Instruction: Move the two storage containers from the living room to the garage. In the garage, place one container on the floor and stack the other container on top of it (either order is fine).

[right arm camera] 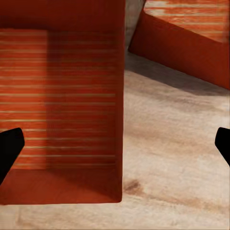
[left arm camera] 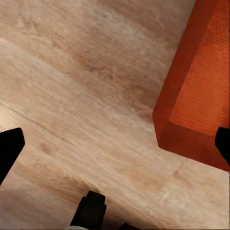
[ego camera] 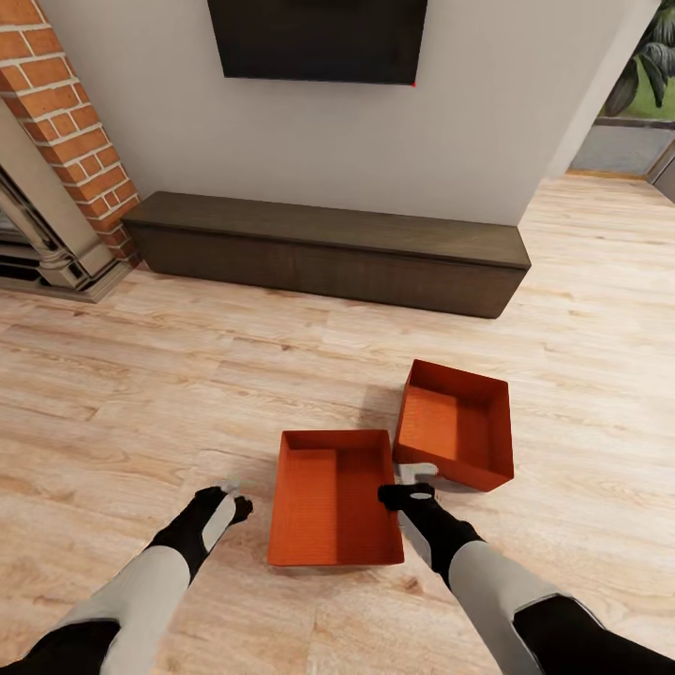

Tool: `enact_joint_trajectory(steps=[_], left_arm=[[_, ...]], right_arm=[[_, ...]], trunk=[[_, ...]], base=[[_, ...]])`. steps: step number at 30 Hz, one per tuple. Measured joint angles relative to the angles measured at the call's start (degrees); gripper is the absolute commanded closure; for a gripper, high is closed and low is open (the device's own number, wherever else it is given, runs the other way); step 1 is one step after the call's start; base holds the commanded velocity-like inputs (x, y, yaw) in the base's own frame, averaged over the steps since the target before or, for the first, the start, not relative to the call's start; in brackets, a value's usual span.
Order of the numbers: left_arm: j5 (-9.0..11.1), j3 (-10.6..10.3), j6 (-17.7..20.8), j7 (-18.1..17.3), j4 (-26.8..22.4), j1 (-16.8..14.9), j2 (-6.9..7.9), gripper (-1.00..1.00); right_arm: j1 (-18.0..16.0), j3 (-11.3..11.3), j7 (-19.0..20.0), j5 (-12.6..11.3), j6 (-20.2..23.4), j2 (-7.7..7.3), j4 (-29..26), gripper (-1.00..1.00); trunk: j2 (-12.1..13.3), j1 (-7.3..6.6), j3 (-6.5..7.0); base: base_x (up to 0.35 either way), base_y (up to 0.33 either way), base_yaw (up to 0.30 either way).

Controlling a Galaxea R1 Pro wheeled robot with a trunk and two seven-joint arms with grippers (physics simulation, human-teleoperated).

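Right hand stands wide apart, holding nothing, astride the right wall of the near container: one finger over the interior, the other over bare floor. Left hand is likewise spread and empty, near that container's left side, not touching. The far container sits just beyond and to the right, turned slightly, close to the first. Both rest on the pale plank floor before the dark cabinet. Assessment: rigid, light, thin-walled bins; walls taper, so a single rim pinch may slip or tilt. Opposing walls or rim midpoints are the sound holds. Appearance: orange-red, open-topped, ribbed bottoms.
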Motion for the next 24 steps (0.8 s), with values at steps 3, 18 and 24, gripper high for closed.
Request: enact_joint_trajectory(steps=[3,18,24], left_arm=[[-0.2,-0.4,-4.2,0.1,5.3,-4.9,-2.17,-1.00],[-5.3,-5.6,-28.8,-1.4,19.3,-6.0,-4.74,-1.00],[-4.1,-5.6,-36.9,-7.2,22.5,-6.0,-4.51,-1.00]], right_arm=[[-1.0,-1.2,-0.2,-0.1,-3.4,0.74,1.3,-1.00],[-1.1,-1.3,0.7,-0.1,-10.7,1.71,12.5,-1.00],[-0.8,-1.4,0.4,0.0,-12.3,1.71,13.4,-1.00]], trunk=[[0.0,0.00,-0.01],[0.0,0.00,-0.02],[0.0,0.00,-0.02]], base=[[0.000,0.000,0.000],[0.000,0.000,0.000],[0.000,0.000,0.000]])
